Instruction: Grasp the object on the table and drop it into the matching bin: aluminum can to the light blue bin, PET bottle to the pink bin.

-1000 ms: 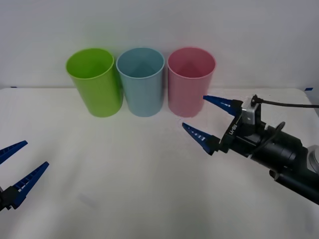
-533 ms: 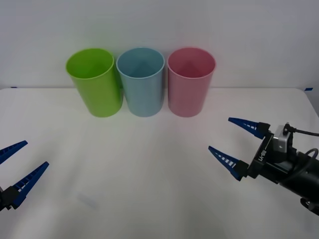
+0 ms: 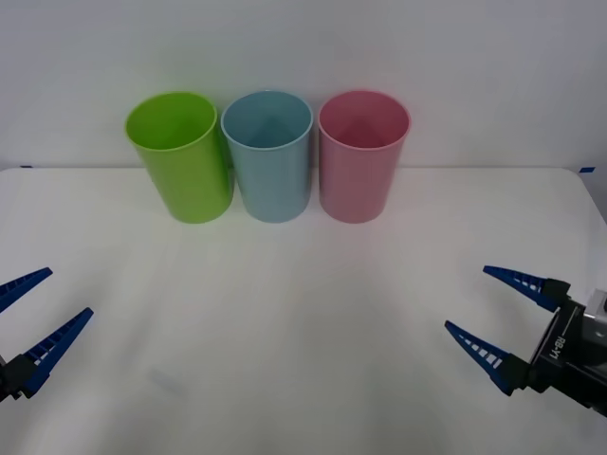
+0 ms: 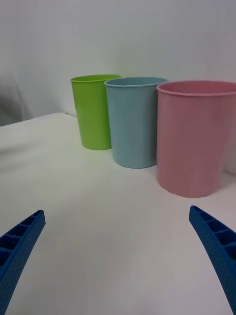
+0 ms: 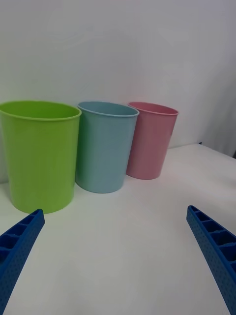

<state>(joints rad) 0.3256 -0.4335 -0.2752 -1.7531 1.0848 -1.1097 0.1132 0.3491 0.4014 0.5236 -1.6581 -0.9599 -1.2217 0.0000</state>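
The light blue bin [image 3: 270,171] stands upright at the back middle of the white table [image 3: 285,313], with the pink bin [image 3: 360,171] touching its right side. No aluminum can or PET bottle is in view on the table. My right gripper [image 3: 467,299] is open and empty, high above the table at the front right, well in front of the pink bin [image 4: 194,142] and the light blue bin [image 4: 133,128]. At the front left edge my left gripper [image 3: 69,292] is parked, open and empty, facing the light blue bin [image 5: 104,147] and pink bin [image 5: 149,142].
A lime green cup [image 3: 185,166] stands to the left of the light blue bin, against a white wall. The three cups form one row at the table's back. The tabletop stretches bare between the two grippers.
My right gripper has drawn back from beside the pink bin toward the front right of the table, staying open. The left arm has not moved.
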